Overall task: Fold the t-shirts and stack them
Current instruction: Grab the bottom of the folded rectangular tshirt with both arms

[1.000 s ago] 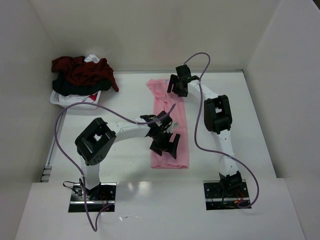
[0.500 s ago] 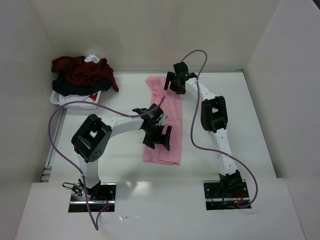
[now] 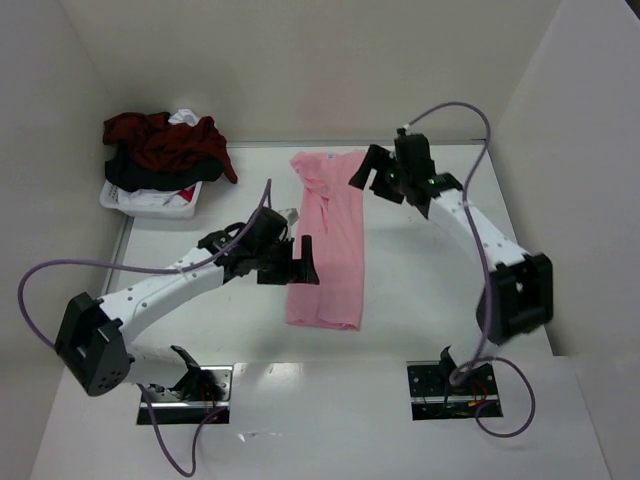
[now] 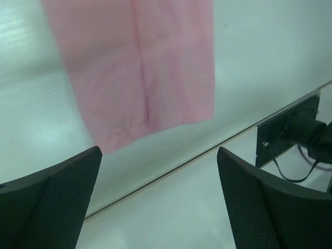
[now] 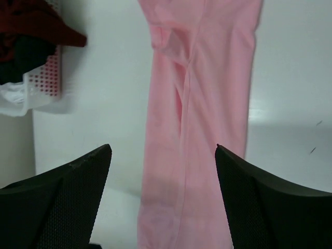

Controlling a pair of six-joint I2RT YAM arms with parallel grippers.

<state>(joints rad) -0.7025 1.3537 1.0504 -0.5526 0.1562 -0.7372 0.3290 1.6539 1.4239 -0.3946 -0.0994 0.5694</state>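
Observation:
The light pink t-shirt (image 3: 330, 240) lies on the white table as a long narrow strip folded lengthwise, running from the back toward the front. It shows in the left wrist view (image 4: 140, 67) and the right wrist view (image 5: 202, 119). My left gripper (image 3: 297, 262) is open and empty, just left of the strip's middle. My right gripper (image 3: 372, 175) is open and empty, above the table at the strip's far right end. A heap of dark red, black and white t-shirts (image 3: 165, 148) sits at the back left.
The heap rests in a small white plastic basket (image 3: 150, 200), also seen in the right wrist view (image 5: 31, 88). White walls enclose the table at the back and both sides. The right arm's base plate (image 4: 290, 129) shows in the left wrist view.
Both grippers let go of the pink shirt and drew back. The left arm swung left and higher; the right arm swung right, away from the shirt's far end. The shirt stayed put.

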